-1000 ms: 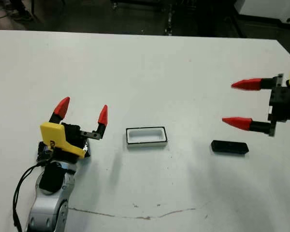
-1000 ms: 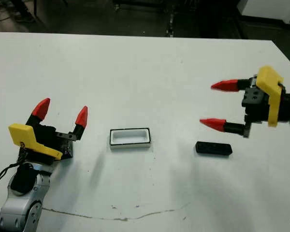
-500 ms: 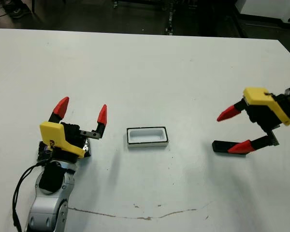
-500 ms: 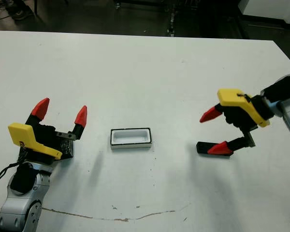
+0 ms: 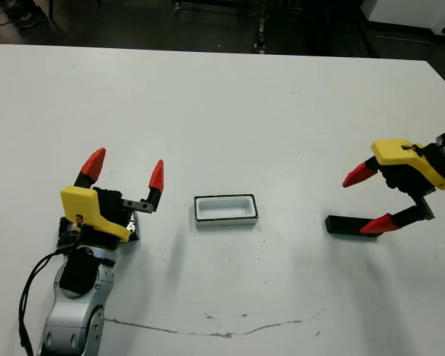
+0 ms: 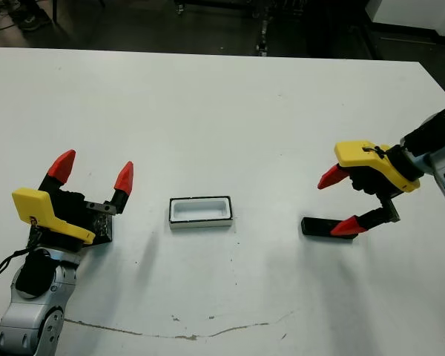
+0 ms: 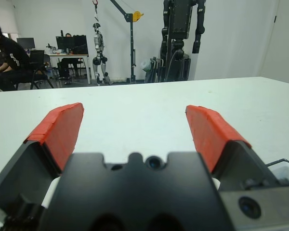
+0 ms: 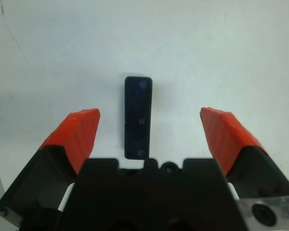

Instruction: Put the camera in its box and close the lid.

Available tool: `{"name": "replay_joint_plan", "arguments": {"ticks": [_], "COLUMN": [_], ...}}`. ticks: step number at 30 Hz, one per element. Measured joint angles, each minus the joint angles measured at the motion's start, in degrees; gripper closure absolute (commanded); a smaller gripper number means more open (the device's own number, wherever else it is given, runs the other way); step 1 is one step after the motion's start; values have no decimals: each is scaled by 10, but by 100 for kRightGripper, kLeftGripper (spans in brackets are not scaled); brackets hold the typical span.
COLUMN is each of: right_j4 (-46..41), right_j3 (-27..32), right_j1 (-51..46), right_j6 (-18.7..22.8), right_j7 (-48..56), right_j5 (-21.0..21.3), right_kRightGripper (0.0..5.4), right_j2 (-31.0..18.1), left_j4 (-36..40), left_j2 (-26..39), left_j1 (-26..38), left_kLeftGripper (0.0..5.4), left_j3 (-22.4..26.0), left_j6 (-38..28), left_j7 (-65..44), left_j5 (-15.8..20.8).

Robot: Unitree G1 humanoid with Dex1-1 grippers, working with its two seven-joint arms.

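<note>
Since the small black blocky camera (image 8: 138,117) lies on the white table (image 5: 230,111), well right of the shallow white black-rimmed box (image 5: 225,210), the right gripper (image 5: 369,199) straddles it, 2 fingers spread, nothing gripped. Left gripper (image 5: 124,172) idles open, likely awaiting the lid.

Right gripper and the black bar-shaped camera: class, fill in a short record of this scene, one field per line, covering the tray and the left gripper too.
Right gripper: open, fingers either side of the camera
Black bar-shaped camera: flat on the white table, not gripped
Shallow white tray with black rim: empty, at the table's middle
Left gripper: open, holding nothing, left of the tray
</note>
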State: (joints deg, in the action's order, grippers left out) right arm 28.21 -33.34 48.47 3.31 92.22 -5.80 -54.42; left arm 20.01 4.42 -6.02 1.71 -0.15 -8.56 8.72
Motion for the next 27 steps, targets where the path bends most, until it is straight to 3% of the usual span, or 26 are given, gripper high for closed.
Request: {"name": "replay_joint_plan", "arguments": {"ticks": [27], "right_j4": [57], "right_j3": [-4], "right_j1": [-29], "right_j6": [-24], "right_j7": [0], "right_j5": [5], "right_kRightGripper": [0], "right_j2": [30], "left_j4": [0], "left_j2": [0], "left_j1": [-3], "left_kLeftGripper": [1], "left_j3": [3], "left_j6": [0], "left_j7": [0], "left_j5": [0]}}
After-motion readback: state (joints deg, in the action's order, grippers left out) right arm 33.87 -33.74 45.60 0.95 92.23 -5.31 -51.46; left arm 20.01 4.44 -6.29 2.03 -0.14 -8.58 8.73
